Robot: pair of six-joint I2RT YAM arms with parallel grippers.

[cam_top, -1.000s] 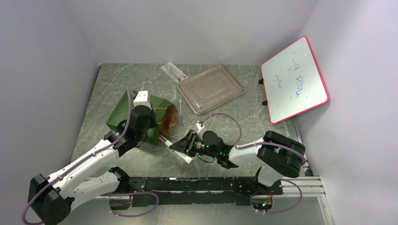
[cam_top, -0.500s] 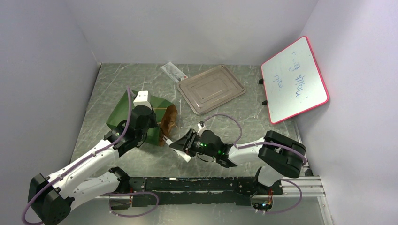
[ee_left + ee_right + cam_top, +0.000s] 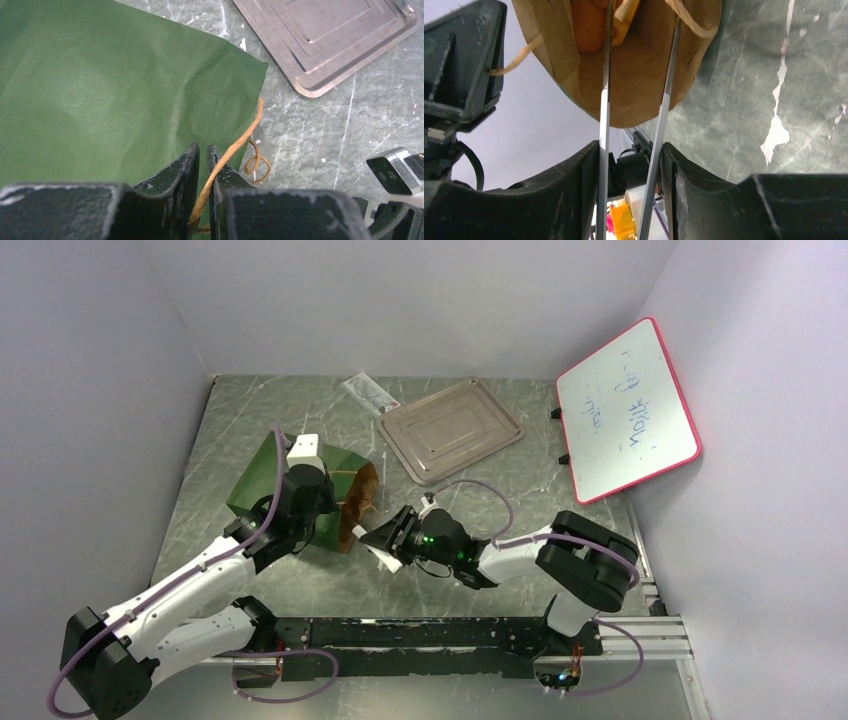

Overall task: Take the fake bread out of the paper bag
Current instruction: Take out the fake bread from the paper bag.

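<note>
The dark green paper bag (image 3: 268, 478) lies on its side with its brown mouth (image 3: 360, 502) facing right. My left gripper (image 3: 203, 150) is shut on the bag's tan twine handle (image 3: 235, 145), right at the mouth's near edge (image 3: 333, 527). My right gripper (image 3: 631, 147) is part open, holding a pair of thin tongs (image 3: 663, 115), one blade against each jaw. Both blades reach into the bag's kraft inside (image 3: 634, 90). An orange piece of fake bread (image 3: 588, 25) shows deep in the bag beside the left blade, with a paler piece (image 3: 626, 20) next to it.
A flat metal tray (image 3: 450, 430) lies behind the bag, with a small clear packet (image 3: 370, 393) to its left. A red-framed whiteboard (image 3: 628, 410) leans on the right wall. Grey walls close in the table on three sides.
My right gripper has shifted slightly toward the back at the bag's mouth, and the blades have spread wider. The left gripper and the bag have stayed put.
</note>
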